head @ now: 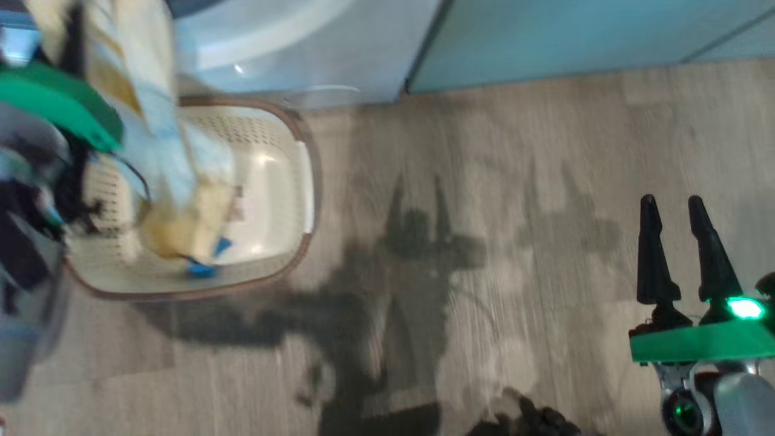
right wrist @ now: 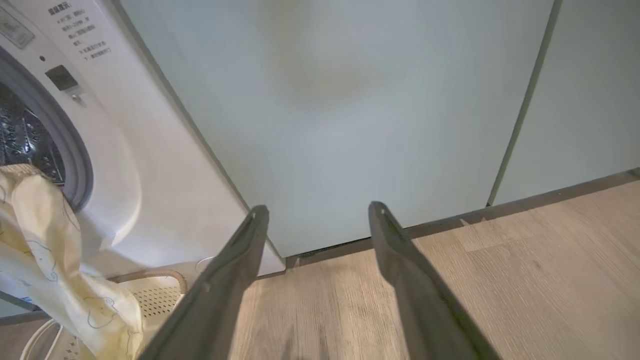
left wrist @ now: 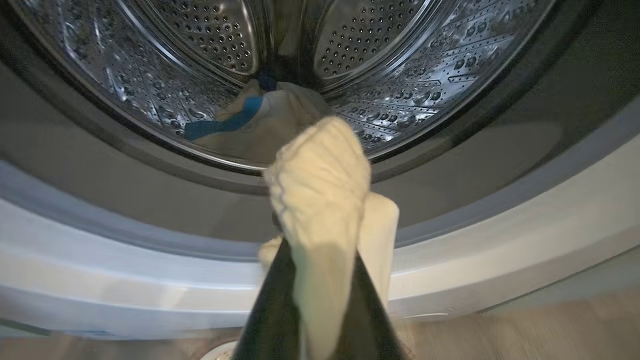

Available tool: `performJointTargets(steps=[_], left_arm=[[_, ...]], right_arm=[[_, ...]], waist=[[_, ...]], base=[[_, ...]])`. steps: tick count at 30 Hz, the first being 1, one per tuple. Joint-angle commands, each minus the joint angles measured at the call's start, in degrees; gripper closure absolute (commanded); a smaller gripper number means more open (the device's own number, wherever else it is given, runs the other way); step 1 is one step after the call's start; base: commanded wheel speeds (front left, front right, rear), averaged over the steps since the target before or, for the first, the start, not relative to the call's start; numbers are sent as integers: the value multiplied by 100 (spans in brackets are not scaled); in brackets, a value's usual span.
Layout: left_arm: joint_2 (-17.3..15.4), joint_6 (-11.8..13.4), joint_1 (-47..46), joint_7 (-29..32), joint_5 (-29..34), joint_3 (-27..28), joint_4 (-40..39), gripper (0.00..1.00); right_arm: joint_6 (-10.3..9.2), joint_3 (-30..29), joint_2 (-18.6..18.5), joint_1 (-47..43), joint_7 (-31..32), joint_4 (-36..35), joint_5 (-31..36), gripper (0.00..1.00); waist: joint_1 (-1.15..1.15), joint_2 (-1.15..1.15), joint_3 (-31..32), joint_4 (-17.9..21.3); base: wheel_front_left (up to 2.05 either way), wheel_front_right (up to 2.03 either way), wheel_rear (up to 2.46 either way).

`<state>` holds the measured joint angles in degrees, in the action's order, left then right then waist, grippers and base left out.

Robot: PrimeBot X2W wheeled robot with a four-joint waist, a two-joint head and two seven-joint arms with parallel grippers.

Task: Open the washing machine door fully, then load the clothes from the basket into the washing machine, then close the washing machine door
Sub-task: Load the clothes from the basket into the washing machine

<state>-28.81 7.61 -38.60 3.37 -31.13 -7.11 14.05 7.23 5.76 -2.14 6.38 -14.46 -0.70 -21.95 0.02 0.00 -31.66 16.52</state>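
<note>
In the left wrist view the washing machine (left wrist: 100, 280) is wide open across the top of the frame, with room in its drum (left wrist: 410, 65), but the clothes (left wrist: 320, 170) hang in the middle of the way. In the head view the floor (head: 484, 181) is open in the middle and right. The basket (head: 266, 151) sits at the left and the cabinet doors (head: 575, 36) block the top.

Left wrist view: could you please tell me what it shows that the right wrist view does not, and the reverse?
Left wrist: left jaws shut on the clothes; a blue-trimmed garment lying in the drum. Right wrist: open right jaws; the washer's printed label. Both: washer, drum, clothes, floor.
</note>
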Motion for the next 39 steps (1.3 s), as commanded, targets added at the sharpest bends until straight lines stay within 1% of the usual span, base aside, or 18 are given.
performJointTargets(steps=[1, 6, 11, 17, 22, 26, 28, 33, 36, 38, 39], left_arm=[[-340, -45, -287, 59, -52, 301, -174, 100], [-751, -124, -996, 836, -202, 364, -150, 100], [-1034, -131, -1754, 1599, -277, 311, -11, 100], [-1336, -58, -2596, 2110, -137, 225, 169, 100], [-1581, 26, -3038, 2227, 62, 197, 292, 100], [-1718, 87, -3402, 2101, 187, 240, 496, 100], [-1795, 92, -3588, 1891, 287, 260, 580, 100], [-1974, -44, -4101, 1219, 604, 179, 778, 100], [-2037, -182, -4441, 641, 818, 85, 864, 100], [-2021, -278, -4624, 244, 944, -5, 956, 100], [-2021, -278, -4624, 244, 944, -5, 956, 100]], right_arm=[[25, 113, -74, 58, -54, -186, -44, 0], [25, 194, -74, 174, -54, -196, -245, 0], [25, 260, -74, 286, -54, -202, -437, 0], [25, 441, -74, 440, -54, -174, -651, 0], [25, 582, -74, 511, -54, -128, -786, 0], [25, 662, -74, 532, -54, -101, -861, 0], [25, 711, -74, 549, -54, -99, -894, 0], [25, 797, -74, 596, -54, -92, -985, 0], [25, 857, -74, 634, -54, -106, -1043, 0], [25, 850, -74, 627, -54, -116, -1080, 0], [25, 850, -74, 627, -54, -116, -1080, 0]], waist=[[-2, 0, -270, 249], [-2, 0, -560, 441], [-2, 0, -843, 551], [-2, 0, -1145, 766], [-2, 0, -1317, 961], [-2, 0, -1446, 1114], [-2, 0, -1523, 1192], [-2, 0, -1696, 1374], [-2, 0, -1782, 1475], [-2, 0, -1809, 1491], [-2, 0, -1809, 1491]], base=[[0, 0, 0], [0, 0, 0], [0, 0, 0], [0, 0, 0], [0, 0, 0], [0, 0, 0], [0, 0, 0], [0, 0, 0], [0, 0, 0], [0, 0, 0], [0, 0, 0]])
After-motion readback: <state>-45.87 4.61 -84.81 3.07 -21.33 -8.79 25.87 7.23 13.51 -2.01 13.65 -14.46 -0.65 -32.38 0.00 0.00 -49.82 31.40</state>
